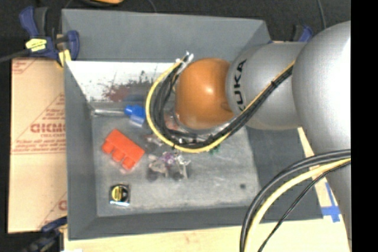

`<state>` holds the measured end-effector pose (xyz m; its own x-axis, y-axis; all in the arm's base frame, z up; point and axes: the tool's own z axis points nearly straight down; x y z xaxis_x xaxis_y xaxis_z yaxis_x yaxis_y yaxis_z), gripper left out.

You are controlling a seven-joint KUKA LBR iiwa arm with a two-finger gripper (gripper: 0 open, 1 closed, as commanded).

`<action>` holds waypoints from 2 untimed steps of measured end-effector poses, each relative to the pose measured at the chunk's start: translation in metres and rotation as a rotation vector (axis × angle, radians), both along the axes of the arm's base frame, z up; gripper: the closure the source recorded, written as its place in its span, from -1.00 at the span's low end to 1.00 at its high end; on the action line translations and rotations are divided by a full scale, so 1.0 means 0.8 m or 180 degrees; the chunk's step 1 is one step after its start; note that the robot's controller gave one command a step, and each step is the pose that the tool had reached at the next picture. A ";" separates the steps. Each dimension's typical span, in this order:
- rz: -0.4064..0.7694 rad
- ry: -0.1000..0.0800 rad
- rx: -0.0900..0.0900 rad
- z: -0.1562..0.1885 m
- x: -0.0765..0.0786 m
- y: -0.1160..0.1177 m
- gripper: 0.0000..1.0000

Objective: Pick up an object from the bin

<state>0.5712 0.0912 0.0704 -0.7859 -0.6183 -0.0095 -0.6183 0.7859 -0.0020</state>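
Bin (pixel 81 144) holds orange block (pixel 123 149), blue cap (pixel 135 114), yellow-black disc (pixel 120 193)

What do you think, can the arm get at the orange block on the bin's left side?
Probably yes. The orange block lies uncovered on the bin floor, apart from the blue-capped thing and the small heap, and the arm's wrist hangs just to its right.

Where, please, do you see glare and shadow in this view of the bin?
Camera view: a soft highlight sits on the orange cover and a brighter sheen on the silver arm; the bin's far wall is lit brightest; the arm shades the floor beneath it, by the small heap; the orange block lies evenly lit.
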 end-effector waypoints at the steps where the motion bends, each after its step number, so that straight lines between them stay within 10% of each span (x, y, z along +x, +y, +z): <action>1: -0.0006 -0.0001 0.0001 0.000 0.000 0.000 1.00; 2: -0.0031 -0.0011 -0.0008 0.099 0.005 0.000 1.00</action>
